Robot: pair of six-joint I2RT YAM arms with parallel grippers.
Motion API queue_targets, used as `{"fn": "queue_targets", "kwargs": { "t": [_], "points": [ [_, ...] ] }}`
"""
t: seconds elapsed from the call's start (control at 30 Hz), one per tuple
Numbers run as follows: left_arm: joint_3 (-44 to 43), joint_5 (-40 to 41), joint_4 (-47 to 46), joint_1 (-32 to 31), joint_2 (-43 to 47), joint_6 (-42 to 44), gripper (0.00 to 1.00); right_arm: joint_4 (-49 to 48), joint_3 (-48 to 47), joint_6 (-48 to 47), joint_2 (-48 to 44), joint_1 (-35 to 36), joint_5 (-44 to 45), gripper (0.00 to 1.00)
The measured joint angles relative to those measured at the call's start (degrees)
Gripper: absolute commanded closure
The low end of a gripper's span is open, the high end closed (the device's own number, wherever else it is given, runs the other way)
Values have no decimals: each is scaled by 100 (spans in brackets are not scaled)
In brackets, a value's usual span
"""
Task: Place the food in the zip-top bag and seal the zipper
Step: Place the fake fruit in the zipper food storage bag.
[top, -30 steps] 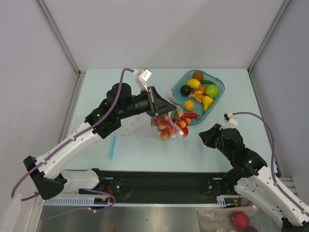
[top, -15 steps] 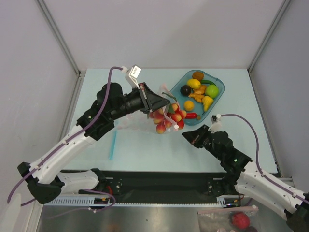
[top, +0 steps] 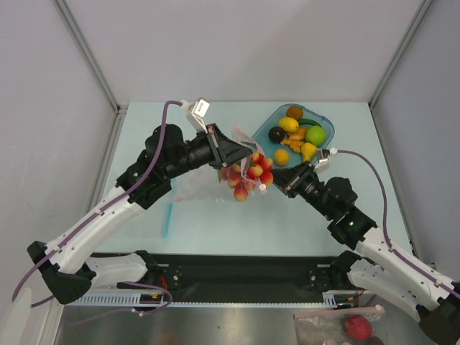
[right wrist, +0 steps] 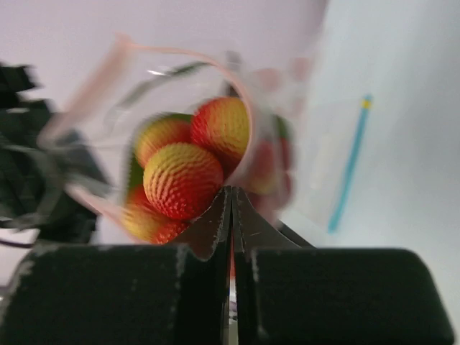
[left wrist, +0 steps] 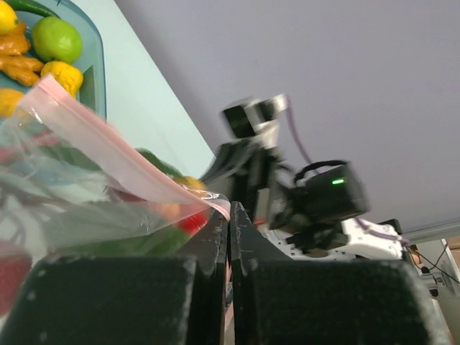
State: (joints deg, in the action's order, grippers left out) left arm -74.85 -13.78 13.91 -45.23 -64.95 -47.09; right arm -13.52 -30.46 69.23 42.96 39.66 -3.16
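Light-blue stick [top: 168,218] lies on the table at far left. Left gripper [left wrist: 229,215], jaws pressed together, pinches the pink zipper [left wrist: 108,147] of the zip-top bag [top: 195,187]. Red-and-yellow toy balls [top: 246,176] sit inside the bag's open mouth. Right gripper [right wrist: 231,194], jaws together, hovers empty beside the bag. Teal tray [top: 325,149], at right, holds more food: lemon [top: 289,124], green fruit [top: 315,135], dark plum [top: 276,134].

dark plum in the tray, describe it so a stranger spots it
Find the teal tray at the table's far right. The plum sits near its left edge, beside the yellow lemon. It is the only near-black piece among yellow, orange and green.
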Motion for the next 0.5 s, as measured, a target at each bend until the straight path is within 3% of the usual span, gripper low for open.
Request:
{"fn": "queue_targets", "kwargs": {
  "t": [0.23, 0.43, 0.5],
  "points": [
    [334, -81, -155, 33, 0, -28, 100, 431, -1600, -44, -17, -15, -79, 96],
    [448, -201, -286, 37, -4, -96, 100, 909, -2068, -271, 173, -15, -227, 95],
    [448, -210, -310, 37, -4, -98, 100, 1379, -2151, -474, 223, -15, -173, 88]
  ]
}}
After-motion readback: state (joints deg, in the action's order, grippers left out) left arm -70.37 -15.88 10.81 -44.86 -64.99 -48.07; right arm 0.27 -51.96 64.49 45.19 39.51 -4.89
